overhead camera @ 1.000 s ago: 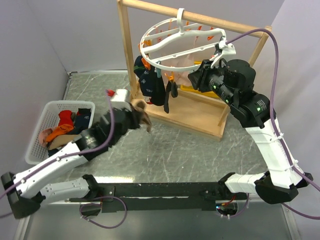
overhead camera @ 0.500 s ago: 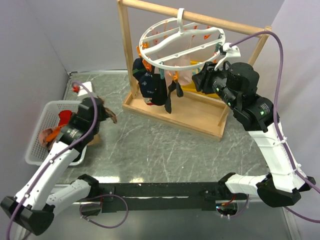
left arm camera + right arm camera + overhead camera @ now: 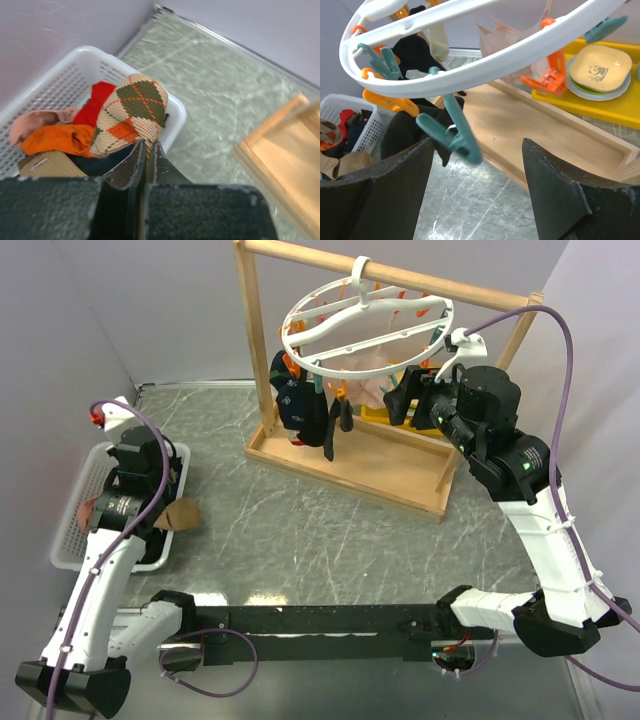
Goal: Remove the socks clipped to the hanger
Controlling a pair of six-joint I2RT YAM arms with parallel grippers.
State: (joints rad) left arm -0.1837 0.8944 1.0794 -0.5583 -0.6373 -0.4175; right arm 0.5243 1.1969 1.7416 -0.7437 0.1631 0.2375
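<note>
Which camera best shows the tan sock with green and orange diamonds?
The left wrist view: the tan diamond-patterned sock close up, pinched in the left gripper by the white plastic basket. The top view shows a small tan lump; the right wrist, nothing certain.

Grey, marble-patterned desk (image 3: 330, 530) with a metal edge strip, seen from above. At its left edge lies a white perforated plastic basket (image 3: 62, 545), long side running front to back. On the far half stands a light wooden frame on a flat, rimmed rectangular base (image 3: 385, 472), set at a slant to the desk's edges and well apart from the basket. A yellow tray (image 3: 600, 111) lies just beyond the base's far rim; whether it rests on the desk or on the base cannot be told. A black mounting rail (image 3: 330, 622) spans the near edge.
</note>
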